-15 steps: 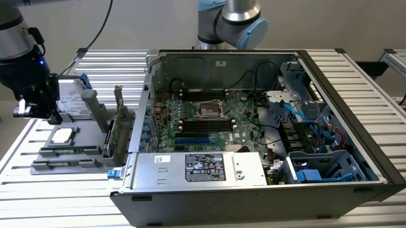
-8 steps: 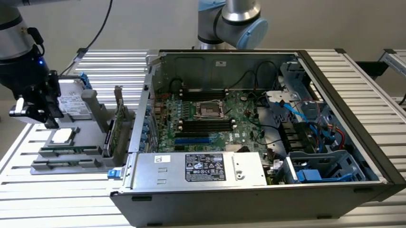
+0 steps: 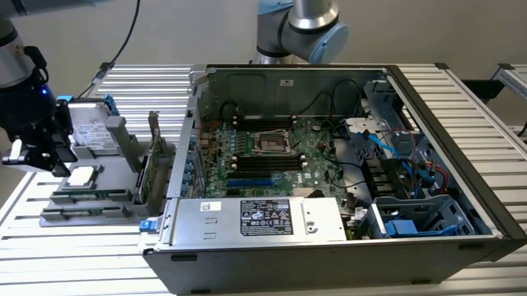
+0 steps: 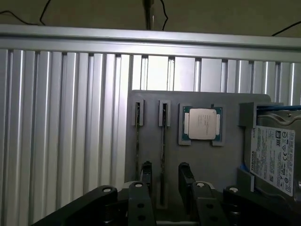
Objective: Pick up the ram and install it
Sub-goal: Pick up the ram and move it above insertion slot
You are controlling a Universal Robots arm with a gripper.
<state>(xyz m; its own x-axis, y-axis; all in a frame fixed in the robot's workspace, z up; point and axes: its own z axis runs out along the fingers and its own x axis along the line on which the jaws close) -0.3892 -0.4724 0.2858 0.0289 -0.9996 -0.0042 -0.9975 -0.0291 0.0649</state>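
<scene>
In the wrist view, the ram (image 4: 163,141) stands edge-on in a slot of the grey holder tray (image 4: 207,165), a thin dark stick. A second similar stick (image 4: 138,136) sits in the slot beside it. My gripper (image 4: 166,176) is open, its two black fingers (image 4: 146,173) straddling the first stick's near end without touching it. In the exterior view, my gripper (image 3: 37,157) hangs over the tray (image 3: 82,213) at the exterior view's left, beside the open computer case (image 3: 445,203).
The tray also holds a processor chip (image 4: 203,124), a hard drive (image 4: 275,155) and an upright green expansion card (image 3: 152,154). Inside the case, the motherboard has black memory slots (image 3: 268,161) around the processor socket (image 3: 270,143). A power supply (image 3: 263,219) lies at the front.
</scene>
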